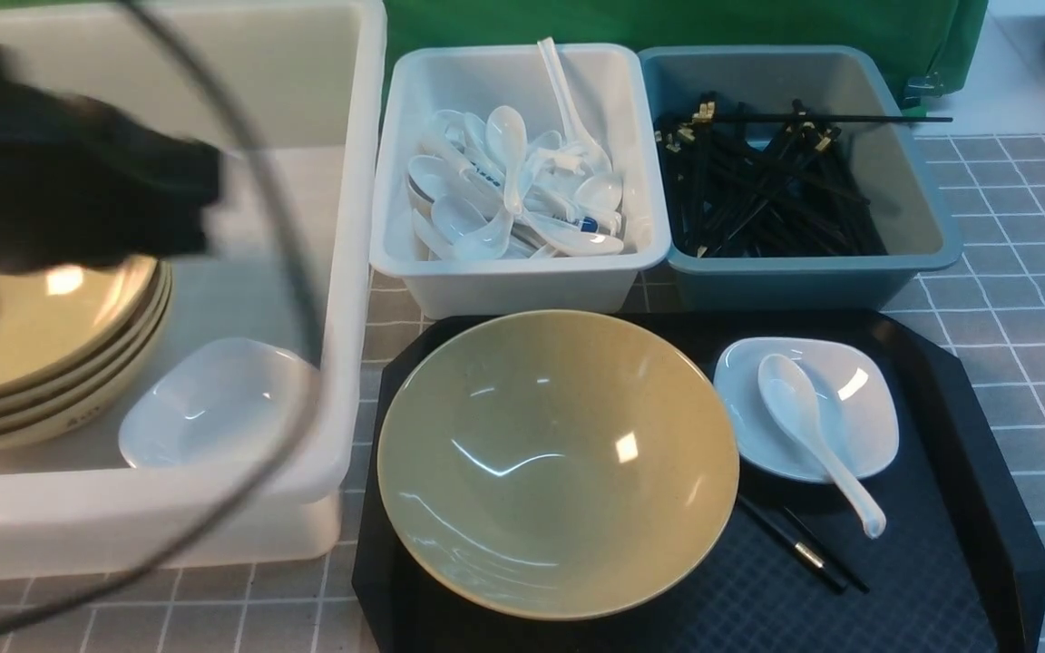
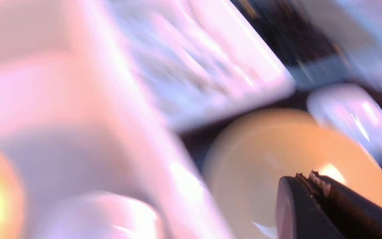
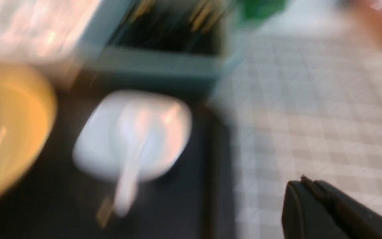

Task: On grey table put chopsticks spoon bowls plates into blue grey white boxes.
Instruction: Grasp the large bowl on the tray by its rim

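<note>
Front view: a wide tan bowl sits on the near left part of a black tray that rests on the grey, white-gridded desk. To the bowl's right on the tray lies a small white plate with a white spoon in it, scoop to the far side and handle hanging over the plate's near rim. A pair of chopsticks lies on the tray just near of the plate, one end slipping under the bowl's rim.

Beyond the tray stand two bins side by side: a white bin filled with spoons and, to its right, a blue-grey bin heaped with black sticks, one lying across its far right rim. At left, a large white tub holds stacked bowls, with a second plate just right of them.

A dark, blurred left arm hangs over the tub's left side, a black cable looping in front. The blurred left wrist view shows the left claw pinched together with nothing in it, the tray's bowl behind it. The right wrist view, also blurred, shows the right claw closed and empty over the desk right of the tray.
</note>
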